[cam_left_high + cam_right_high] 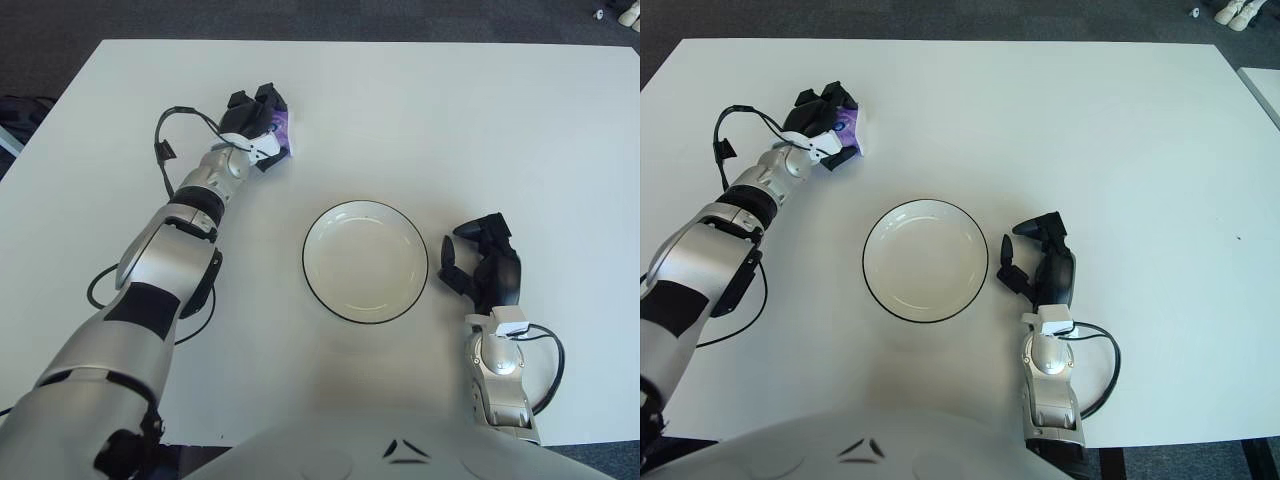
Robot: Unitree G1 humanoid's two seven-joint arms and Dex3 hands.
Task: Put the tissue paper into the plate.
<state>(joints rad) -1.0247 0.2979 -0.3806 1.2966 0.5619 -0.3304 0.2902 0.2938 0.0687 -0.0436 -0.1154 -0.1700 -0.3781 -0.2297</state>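
The left arm stretches far forward, its left hand (pixel 258 122) curled closed. The right hand (pixel 484 268) sits near the body, fingers loosely spread.

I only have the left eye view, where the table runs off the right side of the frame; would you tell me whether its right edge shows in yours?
Observer: Yes. In the right eye view the table ends at a right edge, with dark floor beyond it.
Operator: Thank you. I see the left hand closed on the tissue paper. Is there anything past that edge?
Observer: A second pale surface shows at the frame's right border, apart from the table.
Operator: And to the right of the right hand, which is beside the plate?
Observer: A tiny dark speck shows on the table there; I cannot tell what it is.
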